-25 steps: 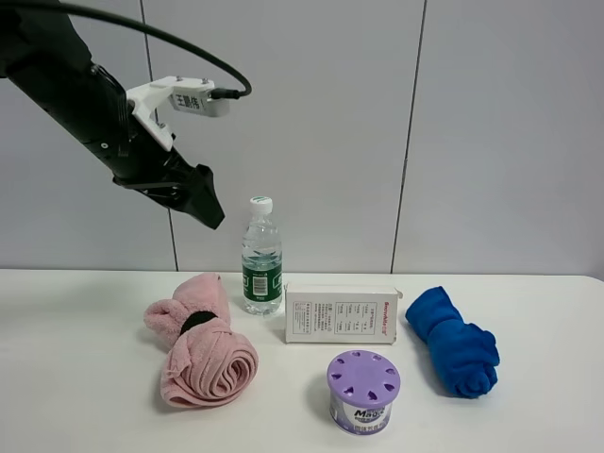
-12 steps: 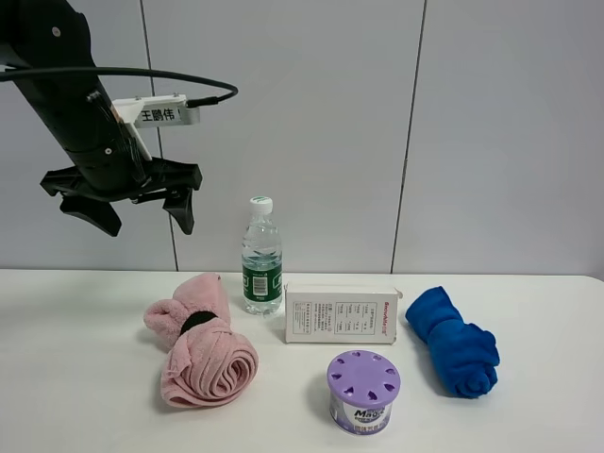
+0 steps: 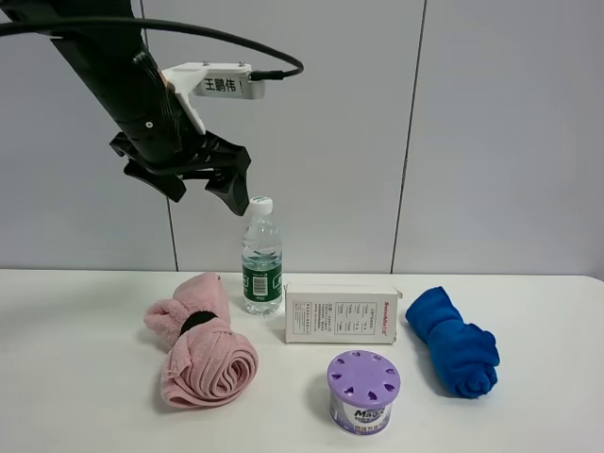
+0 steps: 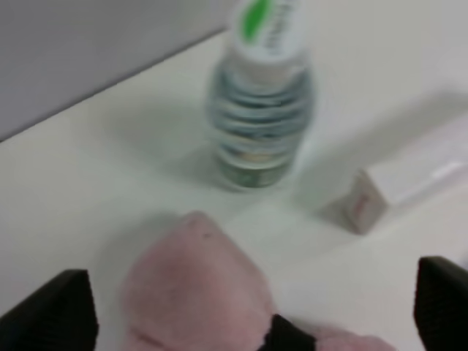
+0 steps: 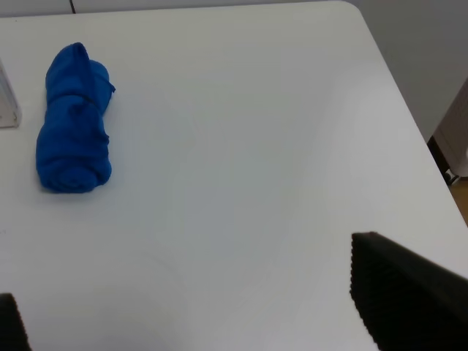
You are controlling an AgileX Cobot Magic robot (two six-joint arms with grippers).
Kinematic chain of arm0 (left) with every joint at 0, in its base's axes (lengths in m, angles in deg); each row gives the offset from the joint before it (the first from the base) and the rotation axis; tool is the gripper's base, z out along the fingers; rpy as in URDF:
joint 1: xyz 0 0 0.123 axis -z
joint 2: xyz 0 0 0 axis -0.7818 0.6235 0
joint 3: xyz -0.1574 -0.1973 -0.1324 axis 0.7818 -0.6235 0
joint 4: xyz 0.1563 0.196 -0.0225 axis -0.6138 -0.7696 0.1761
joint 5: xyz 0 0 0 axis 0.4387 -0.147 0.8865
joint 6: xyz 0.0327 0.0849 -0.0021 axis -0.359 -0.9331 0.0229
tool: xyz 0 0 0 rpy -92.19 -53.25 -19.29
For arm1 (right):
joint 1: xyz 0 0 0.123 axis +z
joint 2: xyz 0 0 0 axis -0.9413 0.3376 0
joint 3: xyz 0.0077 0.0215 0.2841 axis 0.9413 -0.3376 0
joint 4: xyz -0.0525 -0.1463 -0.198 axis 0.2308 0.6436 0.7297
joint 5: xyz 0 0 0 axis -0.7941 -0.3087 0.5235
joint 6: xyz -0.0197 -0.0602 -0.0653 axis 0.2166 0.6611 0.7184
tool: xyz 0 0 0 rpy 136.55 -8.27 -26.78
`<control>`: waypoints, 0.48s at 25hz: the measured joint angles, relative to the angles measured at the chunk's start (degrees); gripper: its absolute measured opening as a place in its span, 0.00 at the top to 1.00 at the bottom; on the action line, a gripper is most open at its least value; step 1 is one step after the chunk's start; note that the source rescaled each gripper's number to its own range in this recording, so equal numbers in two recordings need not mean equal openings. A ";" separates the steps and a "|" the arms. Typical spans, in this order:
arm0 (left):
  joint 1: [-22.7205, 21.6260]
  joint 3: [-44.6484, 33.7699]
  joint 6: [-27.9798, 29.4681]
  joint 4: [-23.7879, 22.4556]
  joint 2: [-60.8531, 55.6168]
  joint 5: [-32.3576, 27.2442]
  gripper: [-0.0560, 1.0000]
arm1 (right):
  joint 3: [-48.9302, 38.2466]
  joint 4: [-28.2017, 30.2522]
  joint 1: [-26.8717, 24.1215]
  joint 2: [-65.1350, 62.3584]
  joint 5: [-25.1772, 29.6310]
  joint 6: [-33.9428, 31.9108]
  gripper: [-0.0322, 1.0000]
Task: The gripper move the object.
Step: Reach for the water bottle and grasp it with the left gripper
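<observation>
Standing upright: clear bottle point(image 3: 261, 260), white cap point(image 3: 260, 204), dark green label point(image 3: 260, 282).

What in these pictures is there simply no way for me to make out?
Print on the bottle: too small in the high view, blurred in the left wrist view.
Right tool: outside the high view; the right wrist view's edges cut off all but two dark finger pieces.
Pink towel: blurred and cut by the edge in the left wrist view.
Box print: too small in the high view.

Robotics lab test bench: plain white table point(image 3: 66, 396), grey panelled wall point(image 3: 500, 132), cabled robot arm point(image 3: 113, 66), labelled white block point(image 3: 215, 83).
</observation>
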 joint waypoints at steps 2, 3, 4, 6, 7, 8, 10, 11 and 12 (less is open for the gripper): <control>0.06 0.00 -8.59 4.19 0.69 0.11 0.01 | 0.00 0.00 0.00 0.00 0.00 0.00 0.00; 0.06 0.00 -12.40 6.14 1.09 0.16 0.01 | 0.00 0.00 0.00 0.00 0.00 0.00 0.00; 0.06 0.00 -15.15 7.83 1.35 0.36 0.01 | 0.00 0.00 0.00 0.00 0.00 0.00 0.00; 0.06 0.00 -17.85 11.08 2.14 1.53 0.01 | 0.00 0.00 0.00 0.00 0.00 0.00 0.00; 0.06 0.00 -18.53 13.02 2.69 2.54 0.01 | 0.00 0.00 0.00 0.00 0.00 0.00 0.00; 0.06 0.00 -19.16 14.52 3.31 3.67 0.01 | 0.00 0.00 0.00 0.00 0.00 0.00 0.00; 0.06 0.00 -19.98 15.42 4.53 5.55 0.01 | 0.00 0.00 0.00 0.00 0.00 0.00 0.00; 0.06 0.00 -20.60 15.42 5.23 6.47 0.01 | 0.00 0.00 0.00 0.00 0.00 0.00 0.00; -0.26 0.00 -21.24 15.48 5.96 7.14 0.01 | 0.00 0.00 0.00 0.00 0.00 0.00 0.00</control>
